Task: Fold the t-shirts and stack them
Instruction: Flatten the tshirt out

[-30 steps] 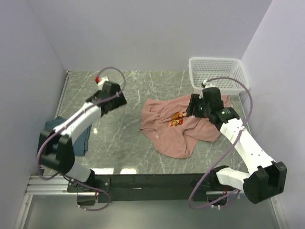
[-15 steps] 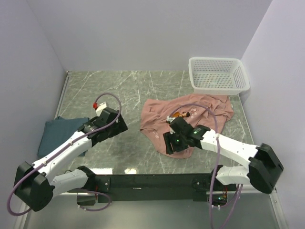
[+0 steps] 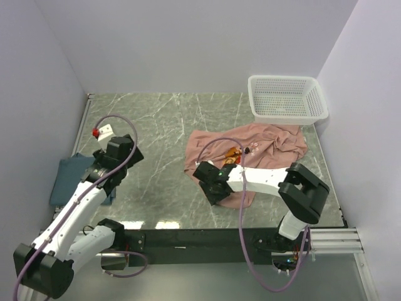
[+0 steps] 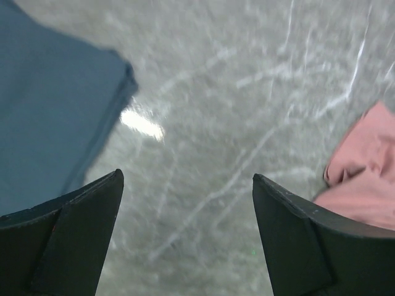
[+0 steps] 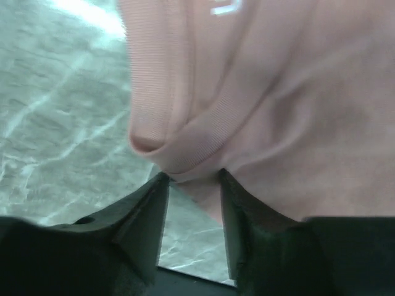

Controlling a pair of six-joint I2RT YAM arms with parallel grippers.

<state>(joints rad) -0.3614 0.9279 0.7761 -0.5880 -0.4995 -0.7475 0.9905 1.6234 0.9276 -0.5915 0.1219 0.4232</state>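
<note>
The salmon-pink t-shirt (image 3: pixel 263 150) lies crumpled right of the table's middle. My right gripper (image 3: pixel 212 188) is low at its near-left edge. In the right wrist view its jaws (image 5: pixel 192 176) stand partly apart, and a rolled hem of the pink shirt (image 5: pixel 278 92) reaches in between the fingertips. The dark teal t-shirt (image 3: pixel 66 179) lies folded at the table's left edge. My left gripper (image 3: pixel 122 153) hovers just right of it. Its jaws (image 4: pixel 186 179) are wide open over bare marble, with the teal shirt (image 4: pixel 49 111) to their left and a bit of pink cloth (image 4: pixel 364 179) to their right.
A white mesh basket (image 3: pixel 287 79) stands at the back right, just beyond the pink shirt. Grey marble table (image 3: pixel 156 125) lies between the two shirts. Walls close in the left, back and right sides.
My right gripper swung from the shirt's far right side to its near-left edge, and its jaws narrowed. The left arm drew back leftward, close to the teal shirt.
</note>
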